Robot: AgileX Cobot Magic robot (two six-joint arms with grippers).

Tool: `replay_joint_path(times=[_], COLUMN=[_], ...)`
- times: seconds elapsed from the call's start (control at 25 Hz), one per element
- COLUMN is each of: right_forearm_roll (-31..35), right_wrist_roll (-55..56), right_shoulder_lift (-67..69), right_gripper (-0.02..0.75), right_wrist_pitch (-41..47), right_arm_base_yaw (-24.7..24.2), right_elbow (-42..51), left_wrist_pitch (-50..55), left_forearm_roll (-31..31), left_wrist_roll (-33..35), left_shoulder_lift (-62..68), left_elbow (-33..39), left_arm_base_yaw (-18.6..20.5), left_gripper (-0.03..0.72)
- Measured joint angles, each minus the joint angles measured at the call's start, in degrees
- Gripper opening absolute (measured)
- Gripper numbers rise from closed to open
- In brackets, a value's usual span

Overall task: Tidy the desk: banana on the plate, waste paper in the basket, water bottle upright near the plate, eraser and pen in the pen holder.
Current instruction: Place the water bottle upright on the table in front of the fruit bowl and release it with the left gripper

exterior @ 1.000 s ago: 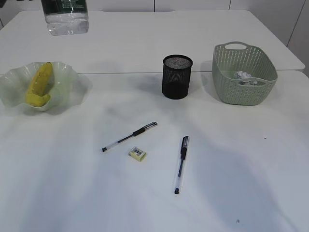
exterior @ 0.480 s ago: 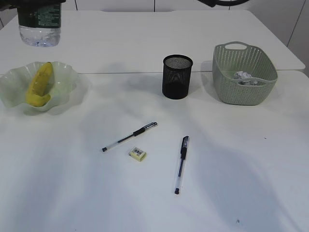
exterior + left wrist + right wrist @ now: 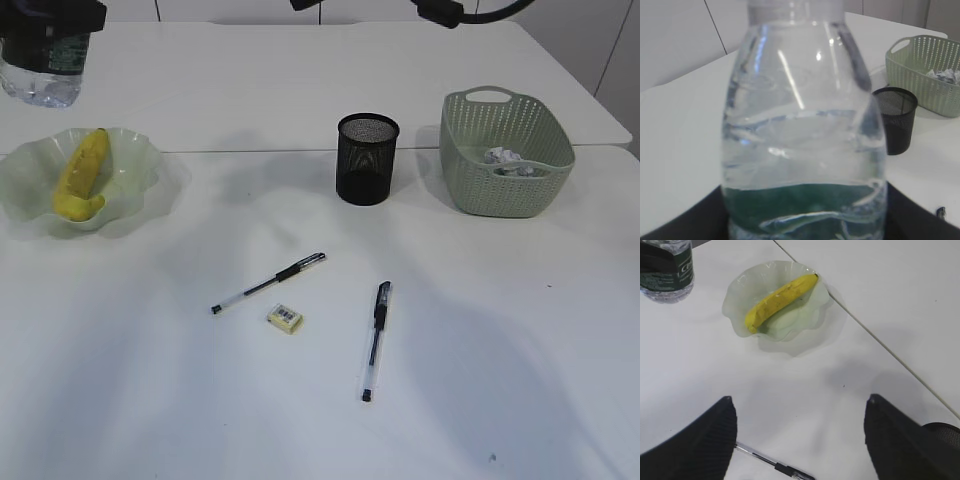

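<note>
The water bottle (image 3: 42, 65) is grasped in the left fingers (image 3: 50, 20) at the far left of the counter (image 3: 300, 400), upright, behind the plate (image 3: 140, 170); whether its base touches the counter cannot be told. The left wrist view sits right behind it: clear ribbed plastic, water inside, a dark green label (image 3: 805, 210) low in the frame with no readable print, and past the bottle the pen holder (image 3: 896, 120) and the basket (image 3: 925, 75). The right wrist view shows the label from the side with white letters too partial to read. That view also looks down between the right fingers (image 3: 800, 440), which stand wide apart and empty, with the banana (image 3: 780, 300) lying in the plate ahead of them and part of a pen (image 3: 775, 464) between their tips. Only the exterior view shows the whole layout: two pens (image 3: 270, 283) and (image 3: 375, 340) lying in the middle of the counter, the eraser (image 3: 285, 318) between them with a small printed label too small to read, and the waste paper (image 3: 505, 157) lying in the basket.
</note>
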Motion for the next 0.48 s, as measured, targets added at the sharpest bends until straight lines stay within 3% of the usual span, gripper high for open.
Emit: replay_joint_path(times=[0.24,0.48], right_forearm_roll=[0.0,0.0], right_wrist_roll=[-0.1,-0.1], right_shoulder_lift=[0.0,0.0], right_gripper=[0.590,0.590], right_wrist_pitch=[0.0,0.0], right_arm_base_yaw=[0.0,0.0], right_elbow=[0.0,0.0], left_wrist_pitch=[-2.2,-2.7], left_forearm_roll=[-8.2,-9.9], left_wrist_roll=[0.1,0.1], left_shoulder_lift=[0.0,0.0], left_elbow=[0.0,0.0], left_arm_base_yaw=[0.0,0.0], left_gripper=[0.389,0.389])
